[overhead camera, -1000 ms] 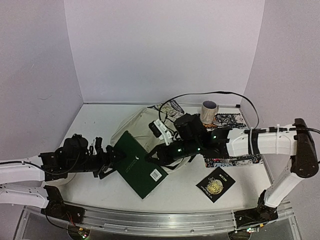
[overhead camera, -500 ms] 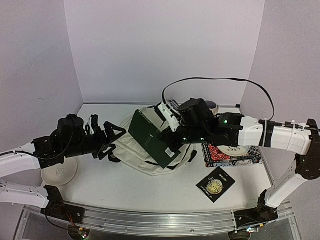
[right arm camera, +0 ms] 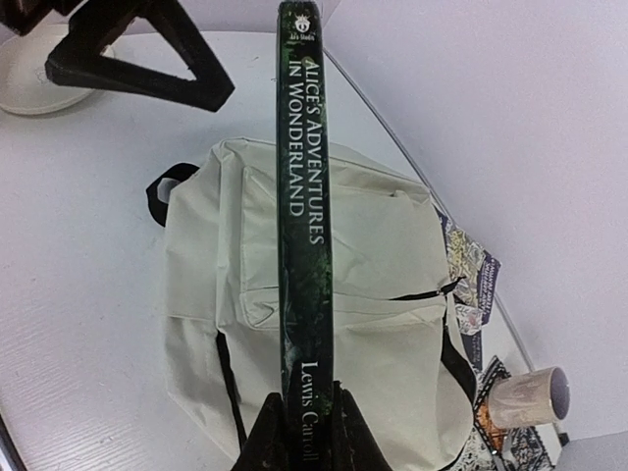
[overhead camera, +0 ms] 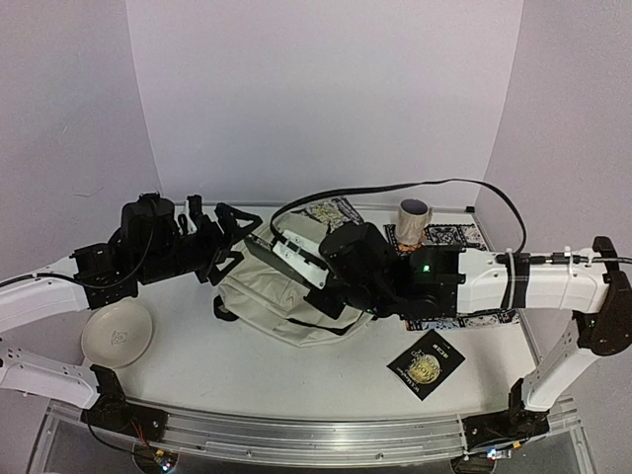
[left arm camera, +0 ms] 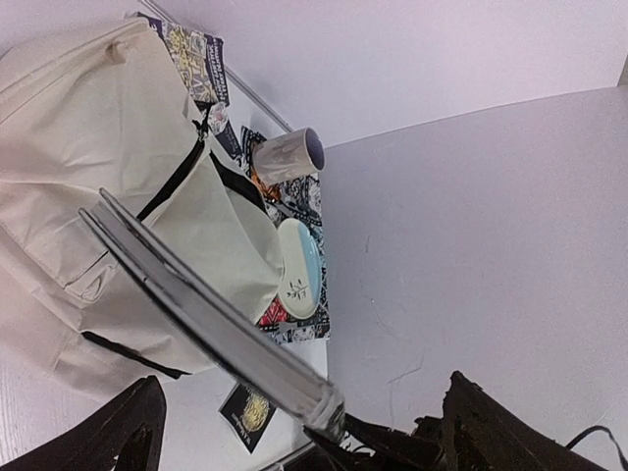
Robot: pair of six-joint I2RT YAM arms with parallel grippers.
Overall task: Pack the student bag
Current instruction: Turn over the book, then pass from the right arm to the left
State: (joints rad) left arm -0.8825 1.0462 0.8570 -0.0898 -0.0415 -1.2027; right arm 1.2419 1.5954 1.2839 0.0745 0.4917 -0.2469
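Observation:
The student bag (overhead camera: 281, 311) is a cream backpack lying flat on the table, its black zipper (right arm camera: 422, 291) in the right wrist view. My right gripper (right arm camera: 305, 424) is shut on the lower spine of a dark green book (right arm camera: 302, 196), "Alice's Adventures in Wonderland". The book (overhead camera: 263, 250) hangs edge-on above the bag (right arm camera: 373, 255). My left gripper (overhead camera: 234, 237) is open and holds nothing, a little left of the book's far end. In the left wrist view the book's page edge (left arm camera: 196, 294) crosses between the open fingers (left arm camera: 132, 432).
A cream bowl (overhead camera: 117, 336) sits front left. A small black book (overhead camera: 427, 363) lies front right. At the back right stand a mug (overhead camera: 415, 219) and a patterned mat (left arm camera: 294, 329) carrying a pale blue plate (left arm camera: 297, 270). Another patterned book (overhead camera: 336, 211) lies behind the bag.
The right arm turned the green book edge-on and carried it over the bag. The left arm rose.

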